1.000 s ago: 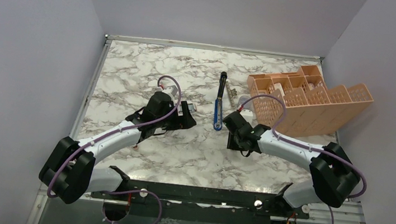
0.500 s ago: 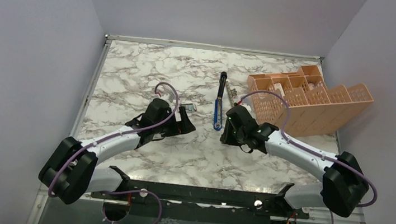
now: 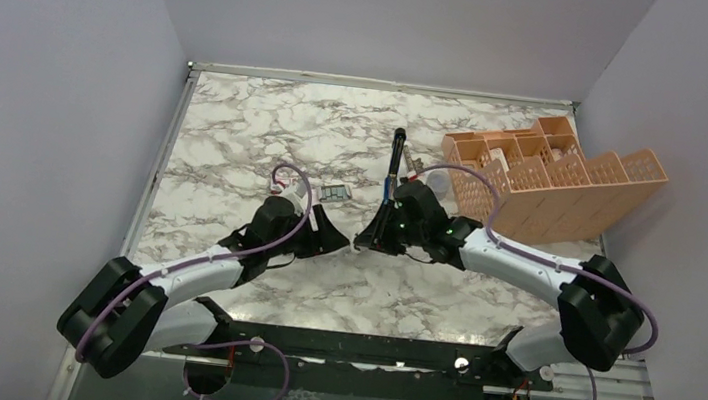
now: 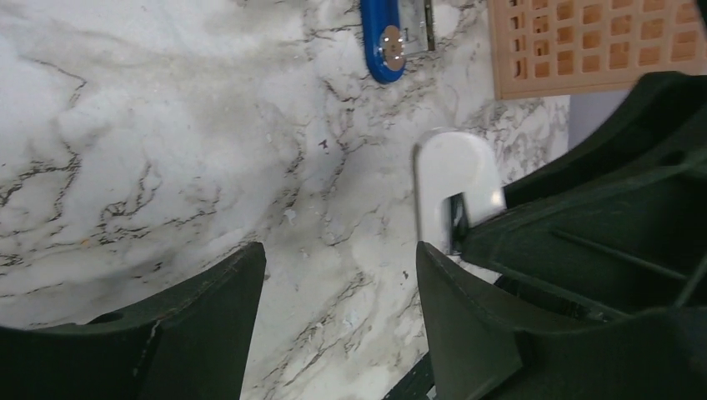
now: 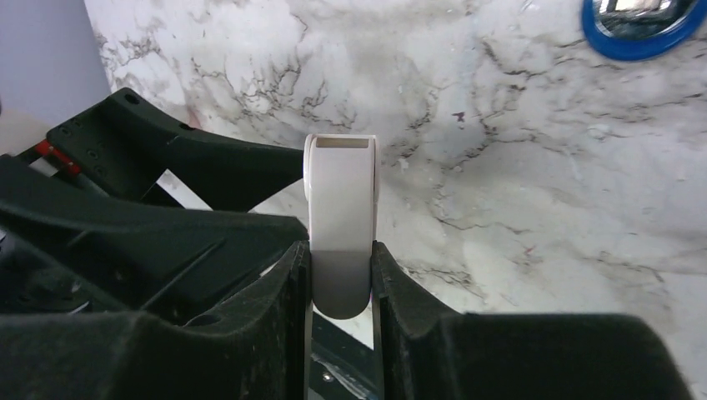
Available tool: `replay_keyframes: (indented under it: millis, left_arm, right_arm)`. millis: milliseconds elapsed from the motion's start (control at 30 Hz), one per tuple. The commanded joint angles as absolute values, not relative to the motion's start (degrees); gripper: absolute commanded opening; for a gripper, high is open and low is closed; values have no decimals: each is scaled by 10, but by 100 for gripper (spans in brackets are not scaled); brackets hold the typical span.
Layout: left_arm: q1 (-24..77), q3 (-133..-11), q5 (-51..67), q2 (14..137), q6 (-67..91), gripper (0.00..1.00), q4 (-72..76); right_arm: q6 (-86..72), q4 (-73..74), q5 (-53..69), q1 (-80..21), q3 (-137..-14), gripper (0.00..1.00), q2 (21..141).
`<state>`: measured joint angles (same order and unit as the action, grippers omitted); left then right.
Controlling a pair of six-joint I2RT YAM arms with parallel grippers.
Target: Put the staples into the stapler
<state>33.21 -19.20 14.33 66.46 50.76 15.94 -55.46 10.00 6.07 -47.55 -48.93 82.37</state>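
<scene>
The blue stapler [image 3: 394, 169] lies lengthwise on the marble table, its near end hidden under my right arm. Its blue tip shows in the left wrist view [image 4: 382, 37] and the right wrist view [image 5: 638, 21]. A small flat pale-and-dark item [image 3: 335, 192], perhaps the staples' tray, lies left of the stapler; no strips can be made out. My right gripper [image 3: 366, 242] [image 5: 340, 250] is shut on a flat white piece with rounded ends [image 5: 340, 208]. My left gripper [image 3: 334, 230] [image 4: 338, 258] is open and empty, facing that white piece [image 4: 454, 179].
An orange lattice organiser [image 3: 554, 178] with several compartments stands at the back right, also in the left wrist view [image 4: 600, 42]. A thin metal strip [image 4: 429, 25] lies beside the stapler's tip. Grey walls close in the table on three sides.
My right gripper has swung left from beside the stapler to meet the left gripper. The left gripper has drawn back toward the near edge, away from the small pale item.
</scene>
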Motion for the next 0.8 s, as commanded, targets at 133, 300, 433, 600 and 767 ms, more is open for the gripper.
replay_keyframes:
  millis: [133, 300, 433, 600, 767]
  left_arm:
    - [343, -162, 158, 614, 505, 67, 245]
    - [345, -151, 167, 607, 503, 51, 249]
    - [345, -147, 167, 600, 501, 47, 252]
    - [346, -153, 166, 610, 494, 41, 254]
    - [346, -160, 170, 626, 481, 19, 254]
  right_arm:
    - [-647, 33, 98, -491, -521, 12, 869]
    - [-684, 25, 92, -491, -517, 12, 873]
    - [-696, 17, 96, -491, -518, 12, 882]
    - [-695, 15, 116, -491, -527, 12, 889]
    - [-686, 29, 115, -491, -528, 12, 882]
